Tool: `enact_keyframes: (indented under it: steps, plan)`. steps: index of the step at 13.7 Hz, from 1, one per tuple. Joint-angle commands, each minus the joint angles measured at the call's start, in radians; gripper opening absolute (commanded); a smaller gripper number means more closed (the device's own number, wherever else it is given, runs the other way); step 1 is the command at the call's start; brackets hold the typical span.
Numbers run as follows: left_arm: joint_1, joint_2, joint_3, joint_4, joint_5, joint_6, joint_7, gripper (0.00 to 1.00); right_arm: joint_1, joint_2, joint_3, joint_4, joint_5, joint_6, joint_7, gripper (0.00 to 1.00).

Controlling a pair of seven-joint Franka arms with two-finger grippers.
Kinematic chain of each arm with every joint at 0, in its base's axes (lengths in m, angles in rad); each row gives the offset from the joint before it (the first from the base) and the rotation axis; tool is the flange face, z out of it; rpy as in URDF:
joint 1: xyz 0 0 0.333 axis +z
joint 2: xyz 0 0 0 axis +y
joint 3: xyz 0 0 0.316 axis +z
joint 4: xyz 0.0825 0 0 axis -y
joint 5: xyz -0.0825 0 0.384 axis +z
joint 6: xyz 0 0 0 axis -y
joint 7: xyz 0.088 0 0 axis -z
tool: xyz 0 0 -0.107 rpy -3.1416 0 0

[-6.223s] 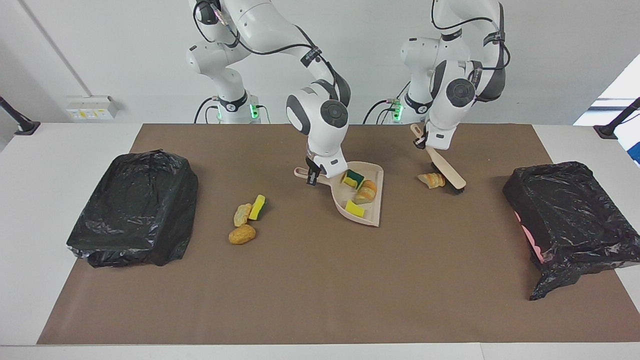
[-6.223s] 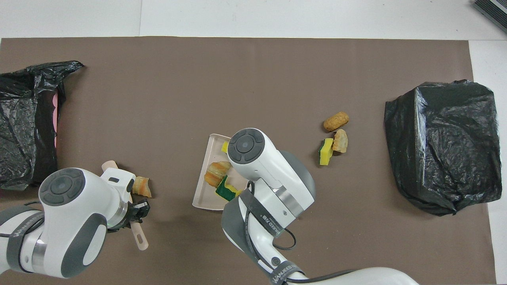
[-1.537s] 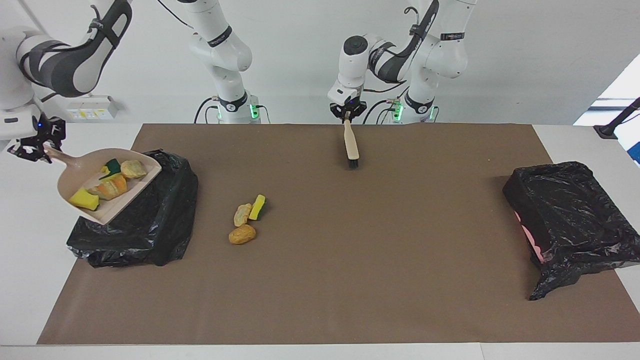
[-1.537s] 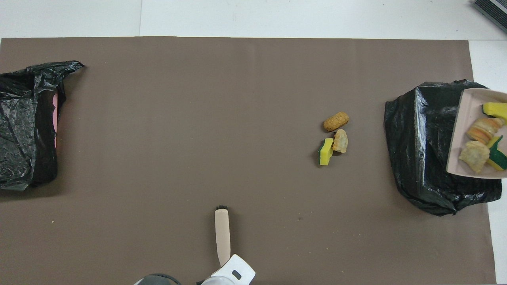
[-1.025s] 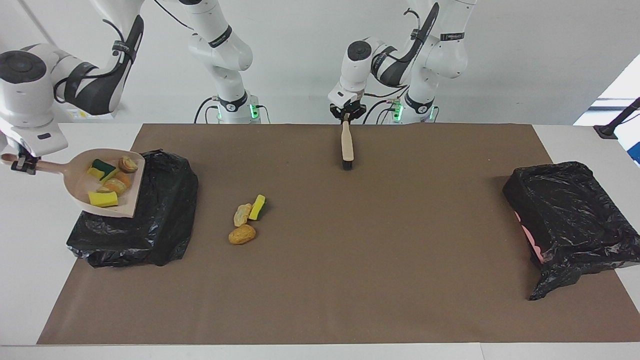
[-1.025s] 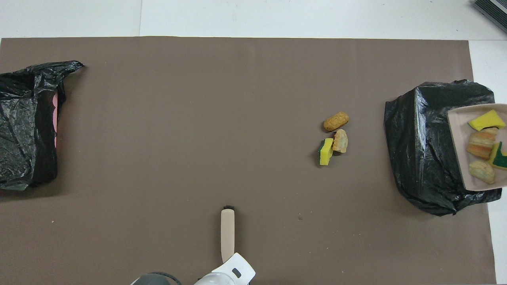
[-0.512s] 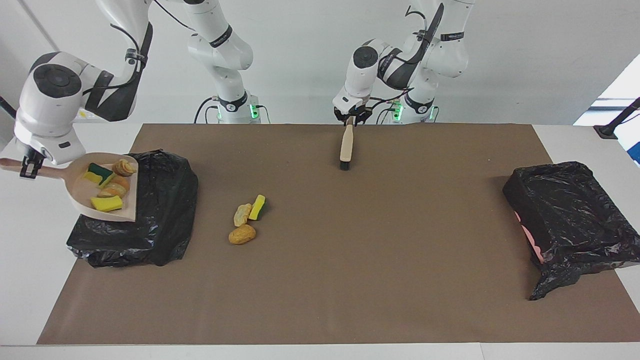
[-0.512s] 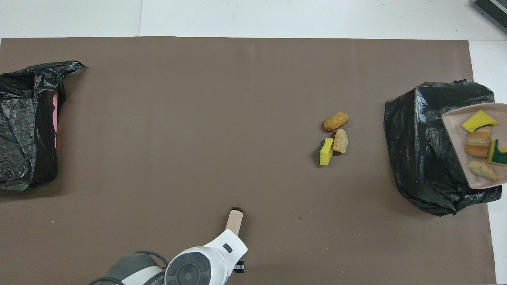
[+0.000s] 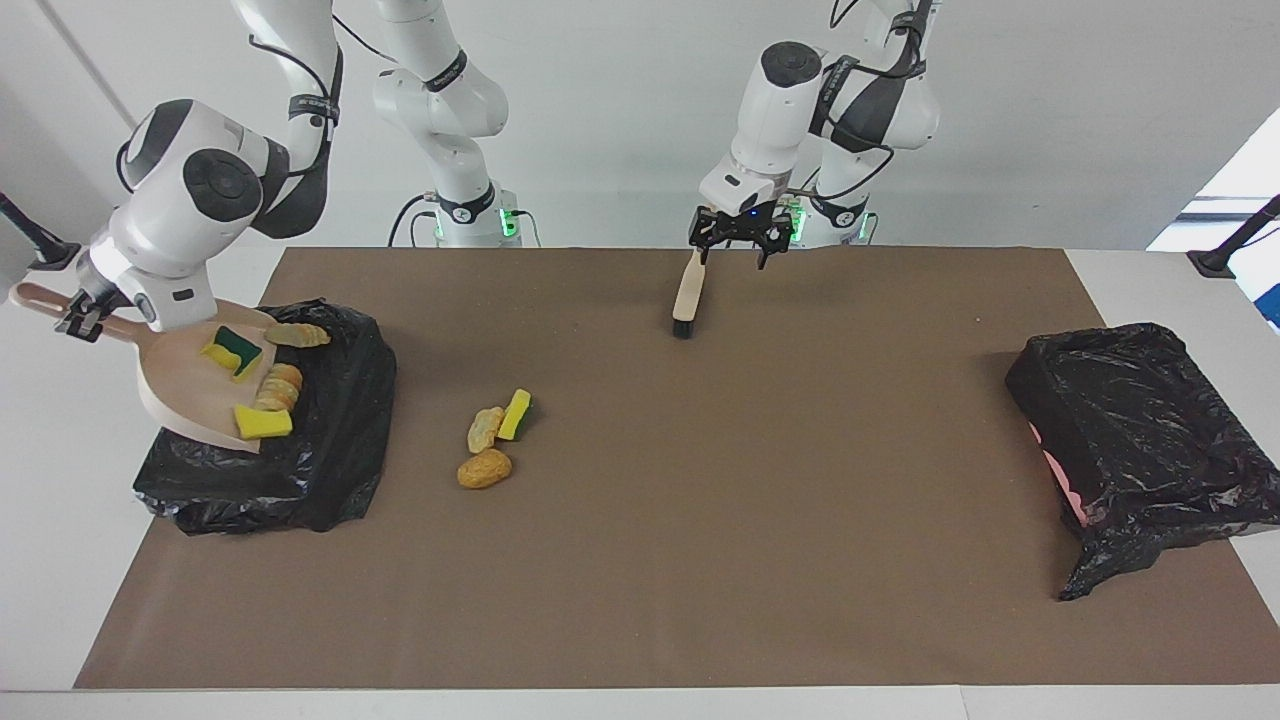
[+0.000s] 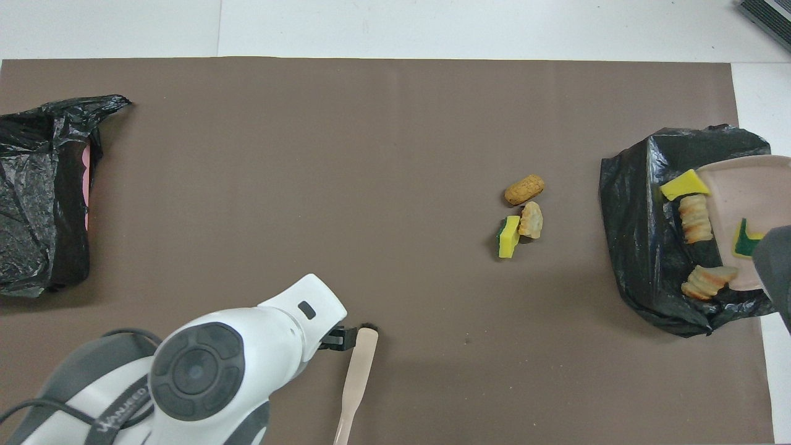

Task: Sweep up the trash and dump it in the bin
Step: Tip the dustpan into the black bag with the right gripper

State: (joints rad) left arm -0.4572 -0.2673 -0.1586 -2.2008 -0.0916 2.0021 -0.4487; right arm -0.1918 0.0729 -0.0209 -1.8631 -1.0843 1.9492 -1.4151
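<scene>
Facing view: brown mat (image 9: 700, 520) on white table (image 9: 60, 520); black-bagged bin (image 9: 300, 450) under tilted beige dustpan (image 9: 190, 385) of trash (image 9: 263, 422), gripped by right gripper (image 9: 78, 318); left gripper (image 9: 740, 235) wide open over the mat.

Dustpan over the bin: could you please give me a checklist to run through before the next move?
1. Dustpan tilted over bin: ok.
2. Right gripper shut on the dustpan's handle: ok.
3. Dustpan emptied: not ok; its load sits at the lip.
4. Mat swept: not ok; three pieces lie on it.
5. Brush lying on the mat, left gripper open above its handle: ok.
</scene>
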Motion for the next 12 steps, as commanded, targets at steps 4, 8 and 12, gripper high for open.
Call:
enact_keyframes:
  steps: [4,8,12]
  plan:
    - [0.214,0.091,-0.01,0.358,0.135,-0.202,0.169,1.0,0.111,-0.088,0.003,-0.082,-0.135,-0.105,0.061,0.0]
    - [0.357,0.134,-0.005,0.565,0.09,-0.362,0.39,1.0,0.15,-0.107,0.003,-0.085,-0.155,-0.179,0.094,0.0]
    - [0.413,0.262,0.001,0.778,0.061,-0.518,0.412,1.0,0.144,-0.134,0.004,-0.074,-0.171,-0.211,0.103,0.0]
